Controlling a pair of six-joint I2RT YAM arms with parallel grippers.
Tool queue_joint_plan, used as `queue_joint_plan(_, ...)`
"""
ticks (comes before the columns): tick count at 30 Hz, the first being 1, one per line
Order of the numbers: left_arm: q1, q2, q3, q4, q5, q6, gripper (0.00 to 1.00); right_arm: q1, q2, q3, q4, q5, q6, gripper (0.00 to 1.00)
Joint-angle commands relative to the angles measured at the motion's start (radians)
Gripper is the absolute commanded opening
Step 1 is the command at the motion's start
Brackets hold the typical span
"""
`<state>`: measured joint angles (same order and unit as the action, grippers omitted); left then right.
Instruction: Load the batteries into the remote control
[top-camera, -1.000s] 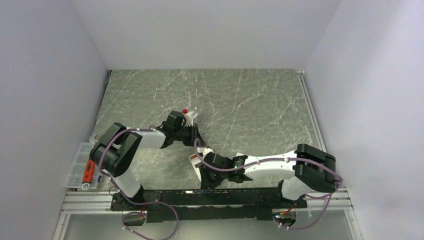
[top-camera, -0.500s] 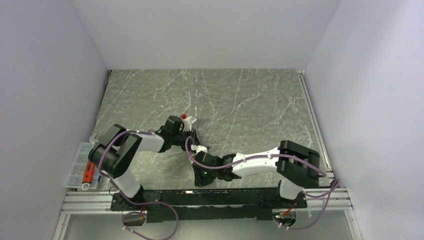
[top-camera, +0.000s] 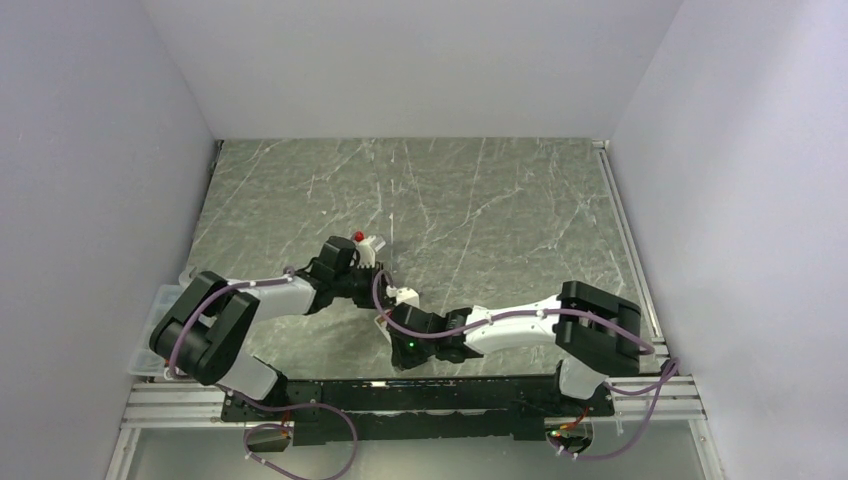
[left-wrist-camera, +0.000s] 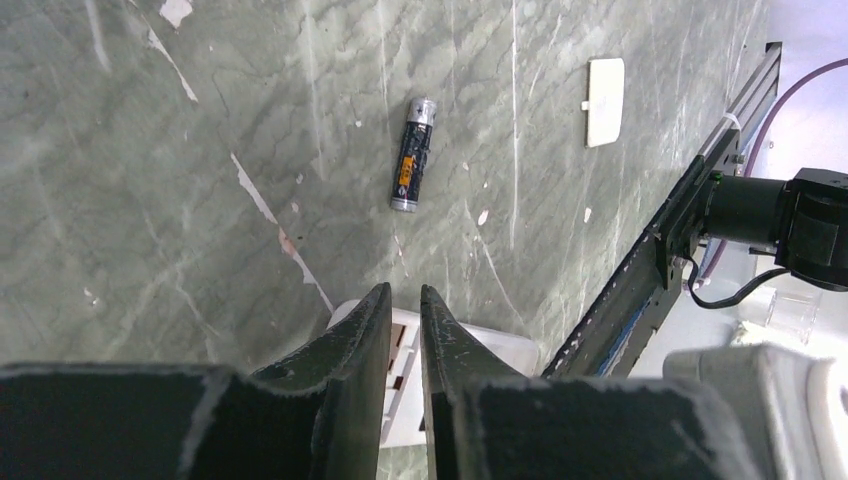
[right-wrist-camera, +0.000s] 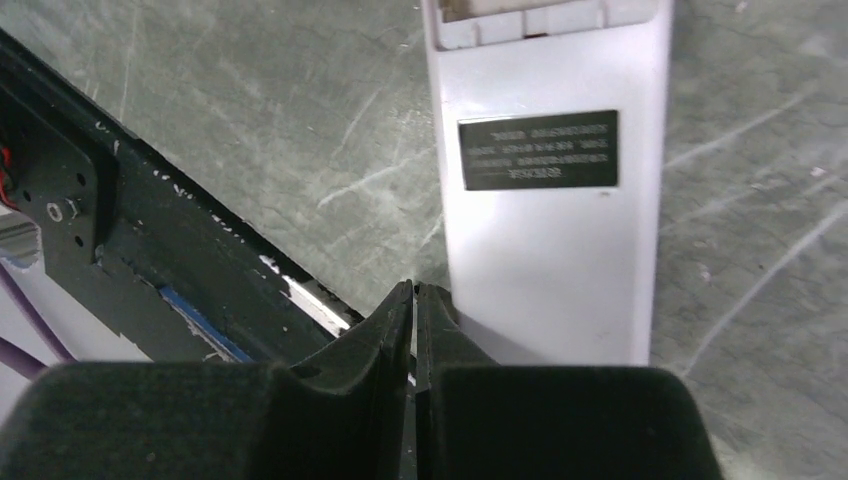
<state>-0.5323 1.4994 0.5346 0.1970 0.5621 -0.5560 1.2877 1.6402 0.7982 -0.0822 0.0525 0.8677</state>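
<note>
The remote control (right-wrist-camera: 545, 230) lies white back up, with a dark label and its open battery compartment (right-wrist-camera: 540, 22) at the far end. It also shows in the top view (top-camera: 404, 296). My right gripper (right-wrist-camera: 413, 291) is shut, fingertips against the remote's near left corner. My left gripper (left-wrist-camera: 403, 296) is shut to a thin slit over the compartment end of the remote (left-wrist-camera: 445, 345), nothing visible between the fingers. One dark grey battery (left-wrist-camera: 412, 153) lies on the table beyond it. The pale battery is out of view.
A small flat white square plastic piece (left-wrist-camera: 606, 87) lies near the battery. The black base rail (top-camera: 420, 388) runs along the near edge, close to the remote. A clear parts box (top-camera: 160, 312) sits at the table's left edge.
My right gripper has moved up and left toward the left gripper, the remote shifting with it. The left arm's elbow has swung left and its gripper has drawn slightly back.
</note>
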Motion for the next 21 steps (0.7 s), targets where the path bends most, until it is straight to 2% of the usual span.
queue_joint_plan(1,0.0,-0.061,-0.029,-0.028,-0.018,0.027,0.22,0.002,-0.038,-0.047,-0.079,0.073,0.004,0.08)
queue_joint_plan(12,0.0,-0.12,-0.024,-0.055,-0.037,0.022,0.25,0.002,-0.089,-0.143,-0.096,0.098,0.041,0.08)
queue_joint_plan(21,0.001,-0.122,0.024,-0.068,-0.078,0.015,0.38,-0.017,-0.173,-0.202,-0.147,0.157,0.06,0.09)
